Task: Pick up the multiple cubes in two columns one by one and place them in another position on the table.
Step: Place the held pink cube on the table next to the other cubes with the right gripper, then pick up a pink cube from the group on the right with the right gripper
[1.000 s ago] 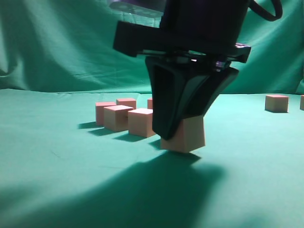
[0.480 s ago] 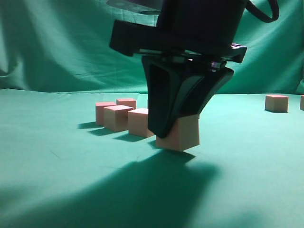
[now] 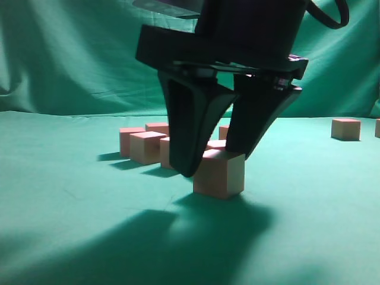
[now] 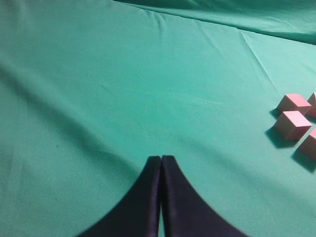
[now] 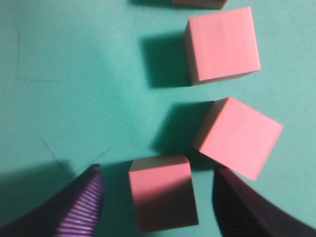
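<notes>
While the right gripper (image 3: 217,160) hangs low over the table (image 3: 65,237), I see its fingers (image 5: 84,207) spread wide w/ one cube (image 3: 218,173) sitting flat on the cloth between them, not pinched, gaps on both sides in the wrist cam. Two more cubes (image 5: 222,44) lie just beyond it, the nearer one turned at an angle. Further cubes cluster behind (image 3: 146,146); another sits far right (image 3: 345,128). Left gripper (image 4: 161,160) is pressed together, holding nothing, above bare cloth, w/ cubes (image 4: 292,124) off to its right.
</notes>
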Robot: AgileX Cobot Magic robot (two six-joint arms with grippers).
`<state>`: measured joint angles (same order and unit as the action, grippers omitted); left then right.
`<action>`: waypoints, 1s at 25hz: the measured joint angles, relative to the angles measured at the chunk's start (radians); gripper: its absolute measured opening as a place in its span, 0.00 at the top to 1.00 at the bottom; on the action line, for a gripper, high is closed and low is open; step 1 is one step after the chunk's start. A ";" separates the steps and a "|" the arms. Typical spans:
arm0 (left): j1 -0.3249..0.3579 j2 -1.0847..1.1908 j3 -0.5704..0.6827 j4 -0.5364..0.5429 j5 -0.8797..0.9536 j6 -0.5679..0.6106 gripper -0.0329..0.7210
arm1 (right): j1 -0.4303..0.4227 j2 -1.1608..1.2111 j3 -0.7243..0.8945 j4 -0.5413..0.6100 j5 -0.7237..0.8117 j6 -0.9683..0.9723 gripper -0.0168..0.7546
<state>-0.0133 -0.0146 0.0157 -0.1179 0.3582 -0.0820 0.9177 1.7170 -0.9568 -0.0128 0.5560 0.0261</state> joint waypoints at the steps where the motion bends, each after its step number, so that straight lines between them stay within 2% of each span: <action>1: 0.000 0.000 0.000 0.000 0.000 0.000 0.96 | 0.000 0.000 0.000 0.003 0.000 0.000 0.38; 2: 0.000 0.000 0.000 0.000 0.000 0.000 0.96 | 0.000 0.000 0.000 0.005 0.004 0.000 0.38; 3: 0.000 0.000 0.000 0.000 0.000 0.000 0.96 | 0.000 0.000 0.000 0.006 0.008 0.000 0.31; 9: 0.000 0.000 0.000 0.000 0.000 0.000 0.96 | 0.000 0.000 0.000 0.007 0.031 -0.002 0.31; 16: 0.000 0.000 0.000 0.000 0.000 0.000 0.96 | 0.000 -0.071 -0.142 0.002 0.243 0.050 0.31; 19: 0.000 0.000 0.000 0.000 0.000 0.000 0.96 | 0.000 -0.123 -0.234 -0.063 0.330 0.147 0.31; 22: 0.000 0.000 0.000 0.000 0.000 0.000 0.96 | -0.002 -0.168 -0.309 -0.204 0.428 0.278 0.31; 25: 0.000 0.000 0.000 0.000 0.000 0.000 0.96 | -0.050 -0.196 -0.367 -0.283 0.547 0.338 0.31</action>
<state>-0.0133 -0.0146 0.0157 -0.1179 0.3582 -0.0820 0.8679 1.5213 -1.3237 -0.2960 1.1029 0.3645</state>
